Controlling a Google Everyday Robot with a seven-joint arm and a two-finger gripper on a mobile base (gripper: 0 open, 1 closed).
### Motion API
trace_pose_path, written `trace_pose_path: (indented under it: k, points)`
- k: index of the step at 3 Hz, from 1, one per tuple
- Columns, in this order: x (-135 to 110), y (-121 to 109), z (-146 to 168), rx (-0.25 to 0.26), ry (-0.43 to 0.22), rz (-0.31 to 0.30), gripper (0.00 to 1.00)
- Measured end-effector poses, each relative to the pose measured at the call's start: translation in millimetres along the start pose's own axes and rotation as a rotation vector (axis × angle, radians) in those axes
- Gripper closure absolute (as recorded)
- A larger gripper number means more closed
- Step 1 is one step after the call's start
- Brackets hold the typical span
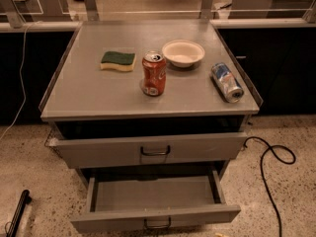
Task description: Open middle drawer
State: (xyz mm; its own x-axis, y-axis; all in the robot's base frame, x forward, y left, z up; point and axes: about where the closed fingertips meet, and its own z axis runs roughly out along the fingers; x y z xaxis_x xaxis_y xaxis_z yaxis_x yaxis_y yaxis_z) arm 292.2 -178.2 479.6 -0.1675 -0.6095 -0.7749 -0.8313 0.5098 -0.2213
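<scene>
Cabinet top (94, 95): sponge (118, 60), 2 cans (154, 74) (227, 82), bowl (183, 53)

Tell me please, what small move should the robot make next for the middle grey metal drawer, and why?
Probably no further pull: I would back the robot away. The middle grey metal drawer already stands far out, its plain grey tray exposed, further than the taller grey drawer front above it. The gripper is not in view, so nothing holds its dark wire loop handle.
</scene>
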Motion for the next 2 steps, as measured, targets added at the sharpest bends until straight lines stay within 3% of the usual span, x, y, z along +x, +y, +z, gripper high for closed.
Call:
trace_pose_path:
  k: [1, 2]
  points:
    - [0.0, 0.1, 0.1, 0.0, 0.0, 0.0, 0.0]
    - [0.0, 0.1, 0.1, 0.0, 0.0, 0.0, 0.0]
